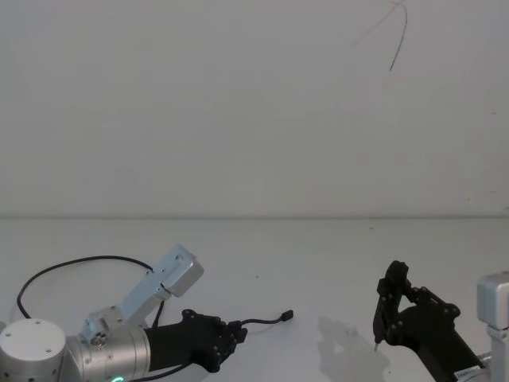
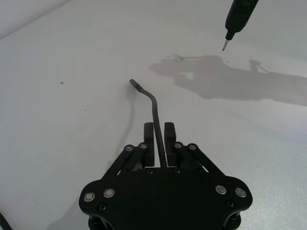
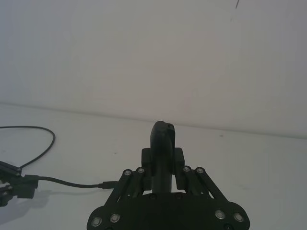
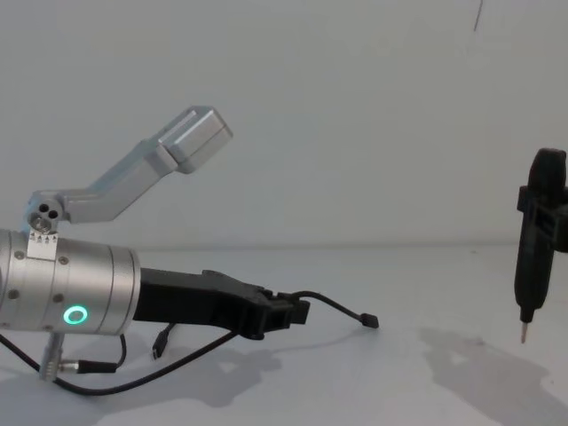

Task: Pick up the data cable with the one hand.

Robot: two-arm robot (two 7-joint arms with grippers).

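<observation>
Left pincer (image 1: 236, 333) is low over the front-left of the tabletop (image 1: 334, 255), pointing fwd and toward the centre, approx level. In the chest view you see its shadow on the surface beneath it. Its jaws are closed on the data cable (image 2: 154, 103). In the left wrist view the cord runs at a slant between the two fingers (image 2: 148, 136), w/ a light gap beside it. From the grip a short length of cable sticks out ahead, rises a bit, then droops to its small black plug (image 4: 371, 321). The plug is right at the tabletop, towards the right arm; you can't tell whether it touches. The green ring (image 4: 75, 314) glows on the silver cylinder behind the pincer.

A black cord loop (image 1: 79, 259) arcs over the tabletop behind the left arm, and more cord trails under the arm in the chest view. You can't tell if that's the same cable.

Right pincer (image 3: 163, 160) is on the right side, well apart from the plug and raised off the surface. It's clamped on a black pen-shaped tool (image 4: 537, 248), held upright w/ its pale tip (image 4: 524, 334) pointing down, clear of the tabletop.
</observation>
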